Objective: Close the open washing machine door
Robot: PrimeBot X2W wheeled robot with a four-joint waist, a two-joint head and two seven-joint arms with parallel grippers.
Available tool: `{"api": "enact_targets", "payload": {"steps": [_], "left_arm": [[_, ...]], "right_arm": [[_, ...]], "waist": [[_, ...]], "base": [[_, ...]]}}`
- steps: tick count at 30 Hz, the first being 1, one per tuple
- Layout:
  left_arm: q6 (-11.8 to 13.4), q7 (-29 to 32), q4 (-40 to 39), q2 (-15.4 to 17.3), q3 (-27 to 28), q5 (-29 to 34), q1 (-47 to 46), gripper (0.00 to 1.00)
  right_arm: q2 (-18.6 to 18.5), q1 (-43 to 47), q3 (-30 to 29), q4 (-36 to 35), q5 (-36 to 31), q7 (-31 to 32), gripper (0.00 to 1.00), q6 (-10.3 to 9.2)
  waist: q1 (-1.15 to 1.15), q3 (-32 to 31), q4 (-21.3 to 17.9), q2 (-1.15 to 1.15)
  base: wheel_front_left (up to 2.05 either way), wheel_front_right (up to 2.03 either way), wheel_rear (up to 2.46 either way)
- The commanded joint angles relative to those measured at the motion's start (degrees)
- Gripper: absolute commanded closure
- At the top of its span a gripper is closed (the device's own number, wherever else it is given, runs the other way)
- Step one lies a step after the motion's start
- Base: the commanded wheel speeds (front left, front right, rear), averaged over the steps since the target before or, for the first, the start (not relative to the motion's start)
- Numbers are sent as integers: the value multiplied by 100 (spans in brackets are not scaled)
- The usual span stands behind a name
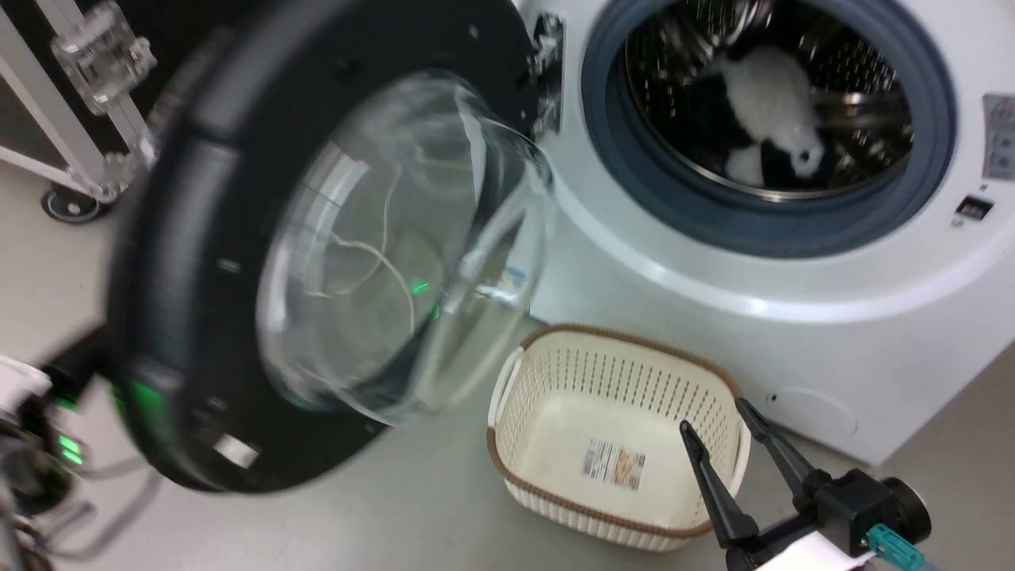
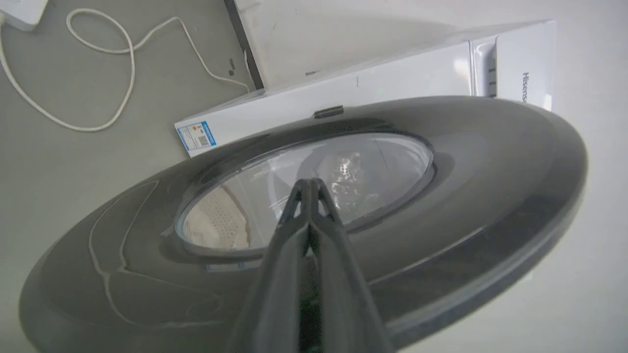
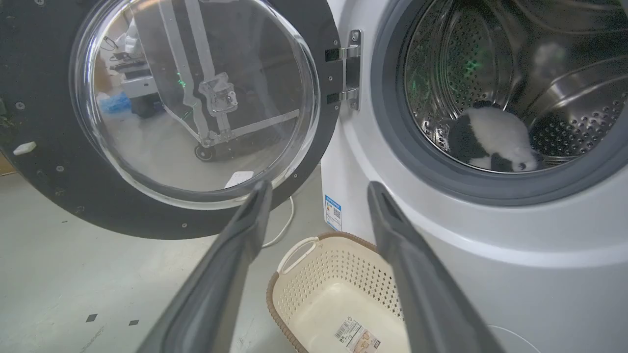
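The washing machine door [image 1: 182, 238] stands swung out to the left, with a black rim, a bulging glass bowl and a metal hinge [image 3: 351, 68]. The white washing machine [image 1: 714, 317] shows its open steel drum and grey gasket. In the left wrist view my left gripper [image 2: 309, 182] is shut, empty, tips pointing at the door's [image 2: 490, 162] outer face by the window; I cannot tell if they touch. My right gripper [image 1: 714, 416] is open and empty over the basket. In its wrist view the right gripper [image 3: 319, 185] faces the gap between the door [image 3: 49, 162] and the machine [image 3: 515, 274].
A cream perforated basket [image 1: 618, 349] with a brown rim sits on the floor below the drum mouth; the same basket [image 3: 338, 274] is empty. A black-and-white plush toy [image 1: 769, 103] lies in the drum. A metal frame on casters [image 1: 71, 119] stands far left. A white cable [image 2: 98, 49] lies on the floor.
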Motion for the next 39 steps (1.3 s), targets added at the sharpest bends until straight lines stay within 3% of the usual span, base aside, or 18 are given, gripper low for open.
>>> {"api": "enact_targets", "payload": {"steps": [1,10,16,20,27,39], "left_arm": [[-18,103,-103,-121,-76,-46,182,100],[54,729,-1423,-1126,-763,-306,1518,100],[152,435,-1889,-1415,-1527,-610,2296,100],[92,-314,-1841,-1427,-2346,-1245,2537,100],[-294,-1613,-1458,-1429,-3645,-1985,2059,100],[-557,-3973,-13,-1429,-4665,-3047,0,100]], "right_arm": [[36,81,-37,13,34,-25,0,5],[177,177,-392,-25,-88,-25,0,5],[226,143,-733,-122,-197,-25,0,5],[225,106,-807,-167,-262,-25,0,5],[122,-35,-879,-218,-255,-25,0,5],[185,-390,-833,-183,-102,-25,0,5]], "waist": [[1,-169,15,0],[1,-515,-298,0],[1,-445,-847,0],[1,-247,-1334,0],[1,308,-2232,0],[1,1065,-3467,0]], "base": [[0,0,0],[0,0,0],[0,0,0],[0,0,0],[0,0,0],[0,0,0]]}}
